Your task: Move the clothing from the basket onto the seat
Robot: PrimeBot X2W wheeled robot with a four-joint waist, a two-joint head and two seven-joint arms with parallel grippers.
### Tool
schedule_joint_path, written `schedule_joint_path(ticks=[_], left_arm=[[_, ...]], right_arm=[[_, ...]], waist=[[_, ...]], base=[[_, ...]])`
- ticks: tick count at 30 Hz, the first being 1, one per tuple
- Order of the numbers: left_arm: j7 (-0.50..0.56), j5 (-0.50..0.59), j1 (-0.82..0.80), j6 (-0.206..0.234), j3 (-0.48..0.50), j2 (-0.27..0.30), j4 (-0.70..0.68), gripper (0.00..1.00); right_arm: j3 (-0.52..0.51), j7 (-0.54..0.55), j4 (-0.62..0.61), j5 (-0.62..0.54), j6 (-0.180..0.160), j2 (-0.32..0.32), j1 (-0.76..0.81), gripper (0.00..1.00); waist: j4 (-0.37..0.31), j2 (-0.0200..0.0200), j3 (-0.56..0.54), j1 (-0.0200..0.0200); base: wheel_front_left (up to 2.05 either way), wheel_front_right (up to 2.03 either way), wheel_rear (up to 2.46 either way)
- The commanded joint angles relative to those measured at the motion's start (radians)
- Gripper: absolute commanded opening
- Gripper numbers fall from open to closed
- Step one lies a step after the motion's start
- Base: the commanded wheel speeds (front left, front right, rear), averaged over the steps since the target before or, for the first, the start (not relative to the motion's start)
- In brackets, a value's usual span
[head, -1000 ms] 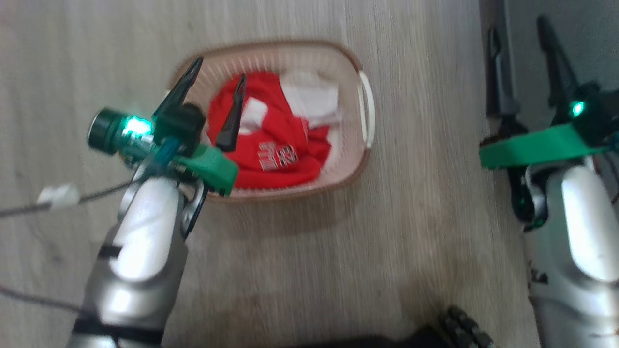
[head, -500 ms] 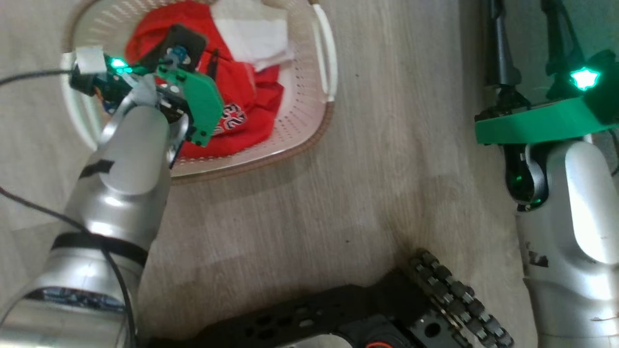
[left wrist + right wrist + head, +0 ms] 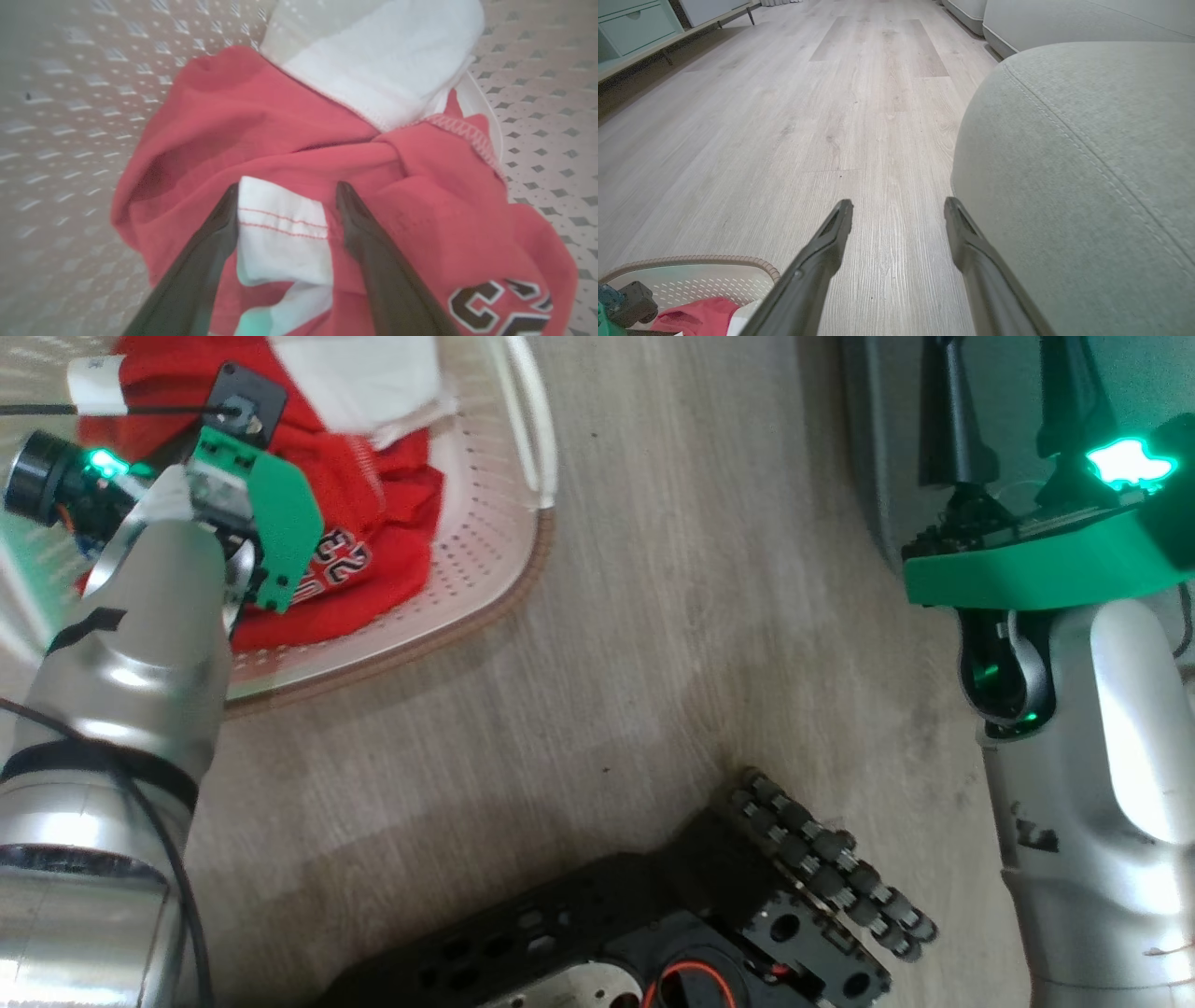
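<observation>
**Clothing (image 3: 289,135) bunched in the basket (image 3: 70,116), both grippers spread wide**

The red jersey is heaped in a crumple inside the cream basket, well apart from the seat (image 3: 1087,163). From the robot's head the basket stands on the floor (image 3: 859,116) at about ten o'clock, its white handle (image 3: 537,420) on the side nearer the sofa. The grey-green seat comes in at about one o'clock.

The left gripper (image 3: 287,186) is down inside the basket with its two dark fingers parted. A white panel (image 3: 280,224) with red stitching shows in the gap between them, and red cloth lies to either side. The tips look to be at the fabric, perhaps pressing into it, though from here I cannot say for sure that they touch. Nothing is pinched between them. Seen along those fingers, a fold of white cloth (image 3: 387,60) lies at one o'clock against the perforated wall, and dark-and-white lettering (image 3: 504,303) at four o'clock. From the head the white "32" (image 3: 338,558) shows just beside the left wrist.

The right gripper (image 3: 897,201) hangs over bare floor with its fingers apart and empty. The rounded corner of the seat is just beside it at three o'clock, and the braided rim of the basket at eight o'clock. The robot's black wheeled base (image 3: 812,868) sits at six o'clock
</observation>
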Motion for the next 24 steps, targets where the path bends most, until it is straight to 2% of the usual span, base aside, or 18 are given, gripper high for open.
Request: schedule_joint_path(ticks=[1,3,4,6,17,24], left_arm=[[-0.001,0.006,0.001,0.004,0.002,0.029,0.006,1.0],[-0.006,-0.004,0.001,-0.009,0.004,0.03,0.032,1.0],[-0.007,-0.01,0.001,-0.011,0.006,0.03,0.043,0.6],[-0.017,-0.014,0.0,-0.015,0.001,0.026,0.056,0.0],[-0.162,-0.066,0.023,-0.044,-0.009,-0.067,0.069,0.0],[-0.282,-0.155,0.103,-0.06,0.008,-0.1,0.043,0.0]], right_arm=[[0.008,-0.006,-0.037,0.015,0.0,0.006,0.043,1.0],[-0.003,-0.006,-0.04,0.024,0.0,0.006,0.052,1.0],[-0.009,-0.006,-0.04,0.028,0.0,0.006,0.057,1.0],[-0.02,-0.006,-0.04,0.032,0.0,0.006,0.064,1.0],[-0.085,-0.006,-0.012,-0.033,0.0,0.006,0.1,1.0],[-0.12,-0.006,0.017,-0.107,0.0,0.006,0.152,1.0]], waist=[[-0.029,0.0,0.02,-0.0001],[-0.04,0.0,0.023,-0.0001],[-0.044,0.0,0.023,-0.0001],[-0.044,0.0,0.021,-0.0001],[0.078,0.0,-0.099,-0.0001],[0.191,0.0,-0.273,-0.0001]], base=[[0.0,0.0,0.0],[0.0,0.0,0.0],[0.0,0.0,0.0],[0.0,0.0,0.0],[0.0,0.0,0.0],[0.0,0.0,0.0]])
